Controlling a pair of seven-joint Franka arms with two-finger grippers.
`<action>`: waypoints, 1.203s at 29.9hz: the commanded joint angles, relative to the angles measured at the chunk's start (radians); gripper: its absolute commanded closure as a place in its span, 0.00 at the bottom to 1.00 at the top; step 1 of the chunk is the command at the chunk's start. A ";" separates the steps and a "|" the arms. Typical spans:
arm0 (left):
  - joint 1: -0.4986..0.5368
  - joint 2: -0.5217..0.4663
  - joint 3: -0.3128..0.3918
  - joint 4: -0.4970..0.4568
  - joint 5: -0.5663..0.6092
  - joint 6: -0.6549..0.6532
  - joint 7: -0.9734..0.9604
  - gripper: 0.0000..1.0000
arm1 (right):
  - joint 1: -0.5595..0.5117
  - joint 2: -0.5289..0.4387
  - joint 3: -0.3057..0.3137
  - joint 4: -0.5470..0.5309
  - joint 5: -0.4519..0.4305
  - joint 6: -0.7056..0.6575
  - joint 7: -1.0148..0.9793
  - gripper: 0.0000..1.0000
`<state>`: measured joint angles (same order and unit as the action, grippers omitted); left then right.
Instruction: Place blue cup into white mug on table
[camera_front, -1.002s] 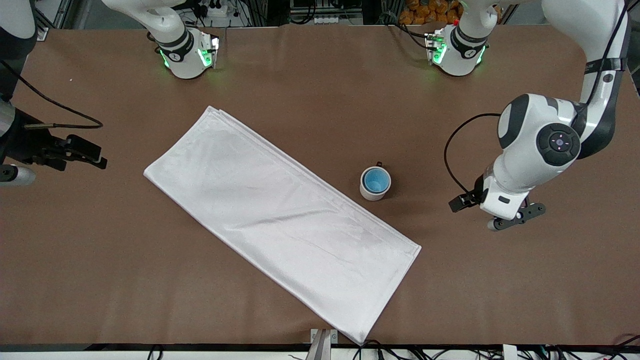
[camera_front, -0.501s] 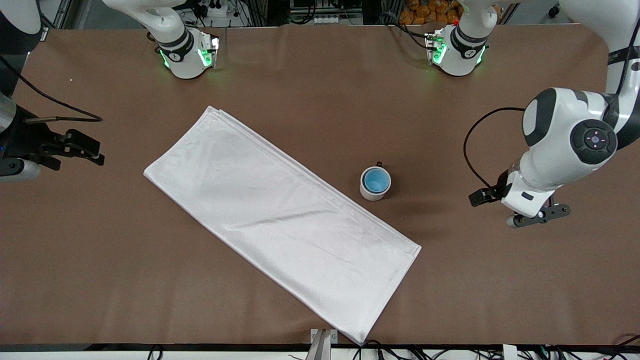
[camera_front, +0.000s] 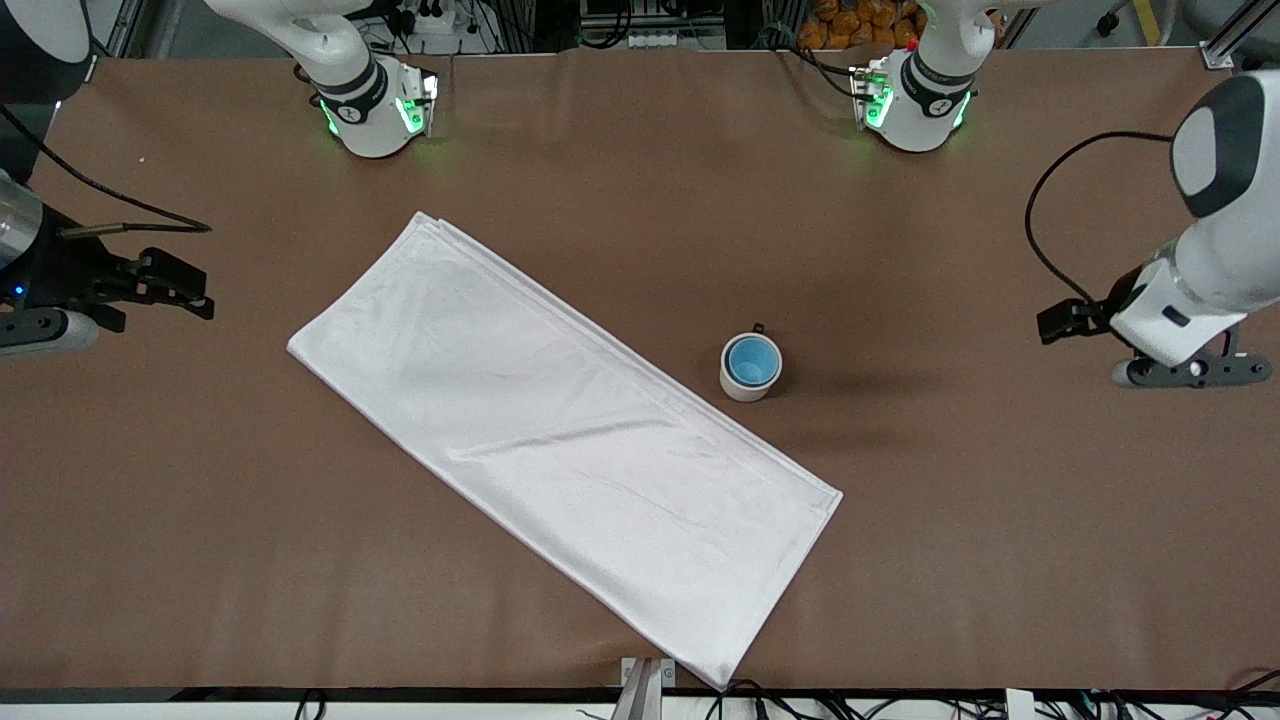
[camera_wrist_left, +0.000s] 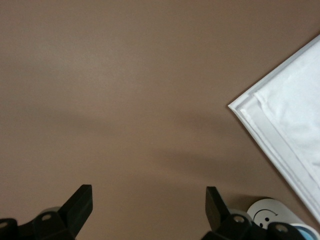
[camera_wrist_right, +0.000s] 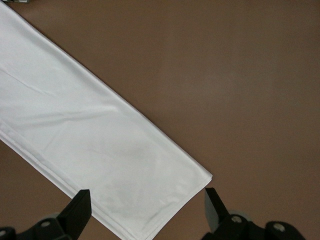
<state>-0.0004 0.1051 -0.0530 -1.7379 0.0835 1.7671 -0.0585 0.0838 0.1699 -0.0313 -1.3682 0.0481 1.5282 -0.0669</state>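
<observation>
The blue cup (camera_front: 751, 361) sits inside the white mug (camera_front: 737, 386), which stands upright on the brown table (camera_front: 640, 180) beside the long edge of the white cloth. A bit of the mug (camera_wrist_left: 265, 214) and the cup's blue rim (camera_wrist_left: 306, 232) show in the left wrist view. My left gripper (camera_front: 1172, 362) is open and empty over bare table toward the left arm's end, well apart from the mug; its fingers (camera_wrist_left: 80, 202) stand wide apart. My right gripper (camera_front: 40, 325) is open and empty at the right arm's end, its fingers (camera_wrist_right: 79, 209) wide apart.
A large folded white cloth (camera_front: 560, 440) lies diagonally across the middle of the table. One corner shows in the left wrist view (camera_wrist_left: 280, 120); another corner shows in the right wrist view (camera_wrist_right: 100, 150). The two arm bases stand along the table edge farthest from the front camera.
My left gripper has moved away from the mug toward the left arm's end of the table. My right gripper has shifted slightly. The cup and mug have not moved.
</observation>
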 joint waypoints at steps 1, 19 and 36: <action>-0.023 -0.171 0.016 -0.112 -0.044 -0.028 0.008 0.00 | -0.018 -0.017 0.022 -0.002 -0.022 -0.016 -0.011 0.00; -0.023 -0.223 -0.002 -0.043 -0.068 -0.070 -0.049 0.00 | 0.005 -0.036 0.022 -0.002 -0.076 -0.017 -0.004 0.00; -0.030 -0.131 -0.001 0.012 -0.110 -0.069 0.080 0.00 | 0.004 -0.038 0.024 -0.002 -0.067 -0.013 -0.001 0.00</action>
<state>-0.0300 -0.0360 -0.0565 -1.7594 0.0080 1.7168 -0.0047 0.0913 0.1475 -0.0175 -1.3675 -0.0017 1.5222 -0.0676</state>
